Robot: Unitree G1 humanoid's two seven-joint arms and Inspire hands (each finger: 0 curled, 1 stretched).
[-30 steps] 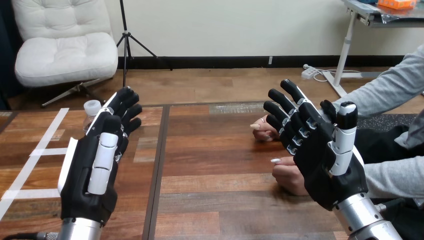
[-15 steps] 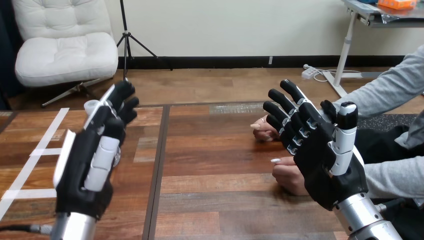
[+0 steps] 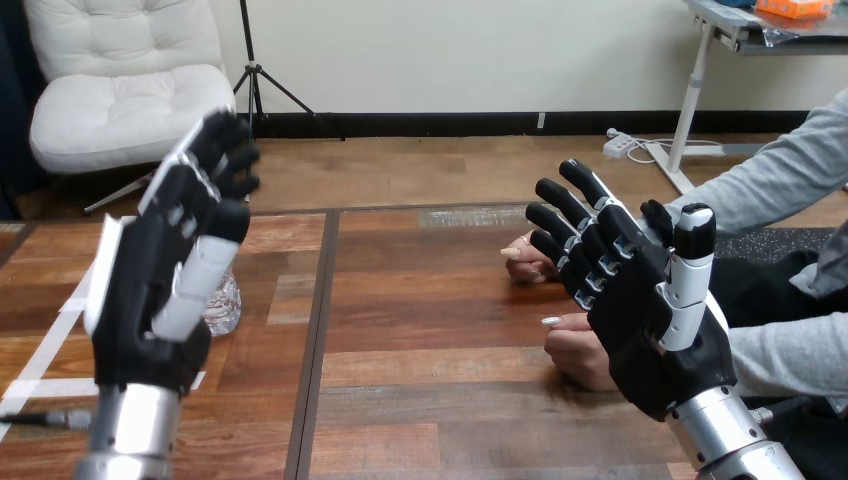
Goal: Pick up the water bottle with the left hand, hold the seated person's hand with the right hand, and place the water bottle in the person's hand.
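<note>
I am holding my left hand (image 3: 150, 300) raised above the left side of the brown wooden desk (image 3: 430, 300), fingers straight and released, grasping nothing. It is blocking most of the clear plastic water bottle (image 3: 222, 305), which is sitting on the desk just behind it. A ribbed, see-through lower part is peeking out beside my thumb. The bottle's top is hidden, so I cannot tell which way its long axis is pointing. Strips of white tape (image 3: 35, 370) are running across the desk at the far left.

On the right, my right hand (image 3: 645, 310) is hovering upright and open, fingers spread and empty. Just beyond it, the person's farther hand (image 3: 528, 262) and the person's nearer hand (image 3: 578, 352) are resting on the desk, loosely curled. My right hand is overlapping both, and it is not touching them.
</note>
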